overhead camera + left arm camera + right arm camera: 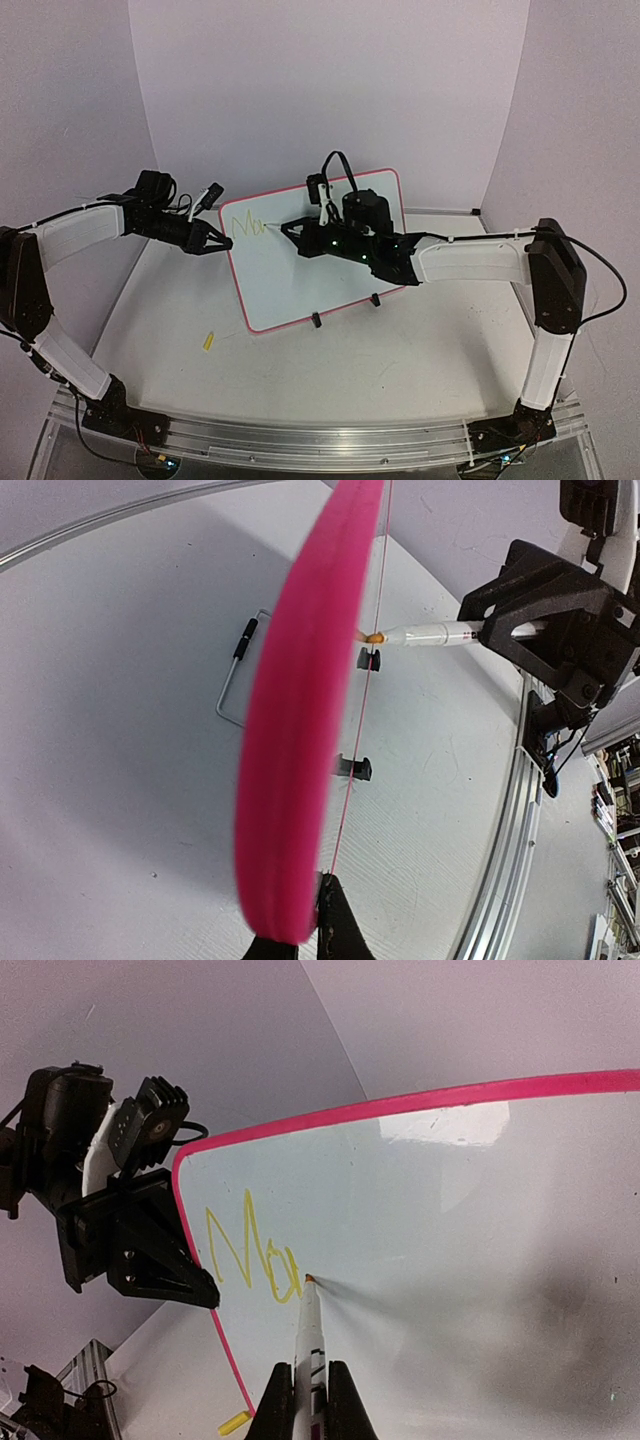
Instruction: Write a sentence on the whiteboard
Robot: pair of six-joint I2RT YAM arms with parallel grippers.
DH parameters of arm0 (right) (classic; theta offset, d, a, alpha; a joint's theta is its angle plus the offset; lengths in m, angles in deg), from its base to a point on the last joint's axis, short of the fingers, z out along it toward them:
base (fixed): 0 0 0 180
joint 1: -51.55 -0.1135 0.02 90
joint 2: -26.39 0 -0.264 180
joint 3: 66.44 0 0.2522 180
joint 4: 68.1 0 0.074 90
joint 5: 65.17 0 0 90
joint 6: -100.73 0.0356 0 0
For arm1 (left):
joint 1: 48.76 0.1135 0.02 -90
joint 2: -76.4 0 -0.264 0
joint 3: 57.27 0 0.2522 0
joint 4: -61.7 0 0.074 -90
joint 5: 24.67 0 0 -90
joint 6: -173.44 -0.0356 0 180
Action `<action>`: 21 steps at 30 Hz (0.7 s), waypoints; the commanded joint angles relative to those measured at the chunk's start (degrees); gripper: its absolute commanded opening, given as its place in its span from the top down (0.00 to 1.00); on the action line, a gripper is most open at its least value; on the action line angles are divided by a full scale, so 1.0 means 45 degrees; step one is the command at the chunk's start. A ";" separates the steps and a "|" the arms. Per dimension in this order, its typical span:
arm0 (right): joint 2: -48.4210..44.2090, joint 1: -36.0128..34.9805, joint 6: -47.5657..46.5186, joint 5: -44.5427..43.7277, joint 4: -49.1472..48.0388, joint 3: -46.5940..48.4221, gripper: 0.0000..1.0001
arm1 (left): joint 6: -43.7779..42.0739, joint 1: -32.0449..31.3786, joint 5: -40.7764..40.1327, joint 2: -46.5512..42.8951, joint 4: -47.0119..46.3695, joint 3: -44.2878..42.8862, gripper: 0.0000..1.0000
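The board (330, 285), likely light, stiff and easy to tip, stands toward the far edge of the desk (400, 370), its left rim, a good hold, pinched by the closed left gripper (226, 243), while the right gripper (307, 1385) clamps the marker (310, 1330).

White whiteboard (290, 290) with red-pink rim and 2 black feet (316, 320); a few letters in thin yellow-green strokes; marker (310, 1330) white-barrelled with an orange tip; small yellow cap (208, 341) on the off-white table (400, 350).
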 commanded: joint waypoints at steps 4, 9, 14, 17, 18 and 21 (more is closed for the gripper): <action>-0.0062 0.0175 -0.0008 -0.1153 -0.0343 0.0546 1.00 | -0.0137 -0.0049 -0.0710 -0.0111 0.0168 0.0054 1.00; -0.0084 0.0178 -0.0101 -0.1084 -0.0384 0.0665 1.00 | -0.0130 -0.0051 -0.0691 -0.0095 0.0157 0.0032 1.00; -0.0229 0.0167 -0.0204 -0.0642 -0.0481 0.0529 1.00 | -0.0132 -0.0047 -0.0690 -0.0115 0.0163 0.0049 1.00; -0.0642 0.0175 -0.0207 -0.0145 -0.0918 0.0078 1.00 | -0.0129 -0.0045 -0.0689 -0.0115 0.0170 0.0053 1.00; -0.0807 0.0172 -0.0210 0.0013 -0.1041 -0.0079 1.00 | -0.0124 -0.0041 -0.0688 -0.0111 0.0174 0.0054 1.00; -0.1177 0.0163 -0.0220 0.0405 -0.1284 -0.0449 1.00 | -0.0126 -0.0040 -0.0668 -0.0134 0.0159 0.0040 1.00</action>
